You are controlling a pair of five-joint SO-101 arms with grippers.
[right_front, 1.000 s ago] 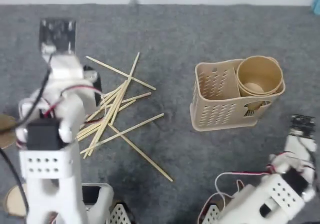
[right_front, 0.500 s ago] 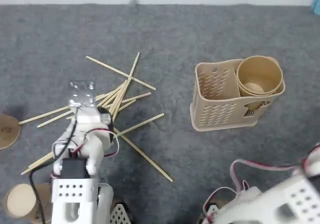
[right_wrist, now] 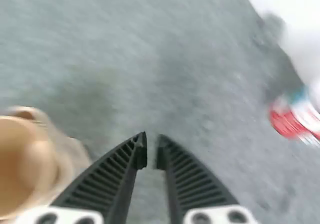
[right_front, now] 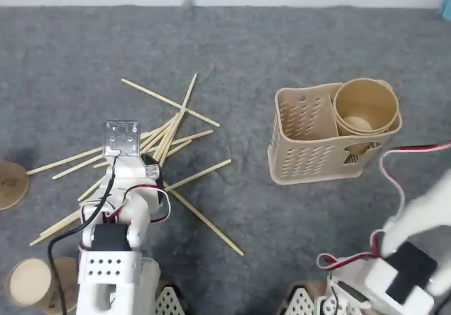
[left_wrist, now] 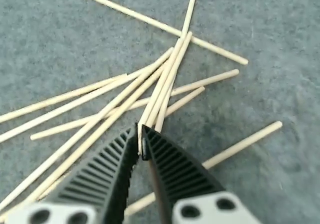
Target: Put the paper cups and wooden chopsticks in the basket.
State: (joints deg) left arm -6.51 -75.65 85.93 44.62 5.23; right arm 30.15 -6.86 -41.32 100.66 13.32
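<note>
Several wooden chopsticks (right_front: pixel 165 142) lie crossed in a loose pile on the grey carpet left of centre. My left gripper (left_wrist: pixel 140 134) is shut, its tips right at the near ends of a few bunched chopsticks (left_wrist: pixel 165 88); I cannot tell if any is pinched. From above, the left gripper (right_front: pixel 144 169) is at the pile's left side. The beige basket (right_front: pixel 303 146) stands at the right with paper cups (right_front: pixel 364 107) stacked in one compartment. More paper cups (right_front: pixel 28 283) sit at the near left corner. My right gripper (right_wrist: pixel 151 151) is nearly shut with nothing in it, over bare carpet beside a tan cup (right_wrist: pixel 20 159).
A brown disc (right_front: pixel 8 184) lies at the left edge. My right arm (right_front: pixel 412 258) and its cables (right_front: pixel 416 149) fill the near right corner beside the basket. A blurred red and white object (right_wrist: pixel 295 121) lies farther off on the carpet. A white wall borders the far side.
My left arm drew back from the far left and came down at the chopstick pile, uncovering chopsticks on the left. The right arm swung within the near right corner.
</note>
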